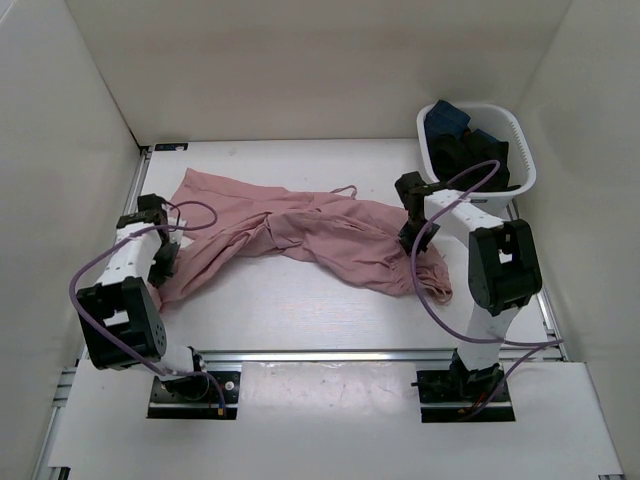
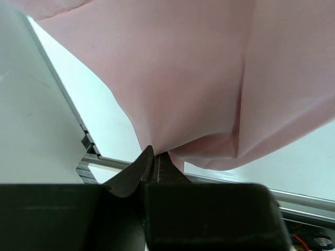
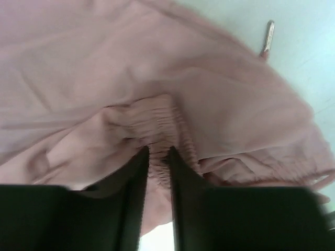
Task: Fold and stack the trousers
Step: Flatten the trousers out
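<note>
The dusty-pink trousers (image 1: 300, 235) lie spread across the table, legs running to the left, waistband to the right. My left gripper (image 1: 166, 252) is shut on the edge of a trouser leg; in the left wrist view (image 2: 155, 157) the thin fabric (image 2: 183, 78) hangs from the closed tips. My right gripper (image 1: 412, 232) is closing on the gathered elastic waistband (image 3: 159, 125), which sits pinched between the two fingers in the right wrist view (image 3: 158, 154). A drawstring tip (image 3: 267, 37) lies on the table beyond.
A white basket (image 1: 520, 150) with black and dark-blue garments (image 1: 460, 135) stands at the back right, close behind my right arm. White walls enclose the table at left, back and right. A metal rail (image 1: 330, 354) runs along the near edge.
</note>
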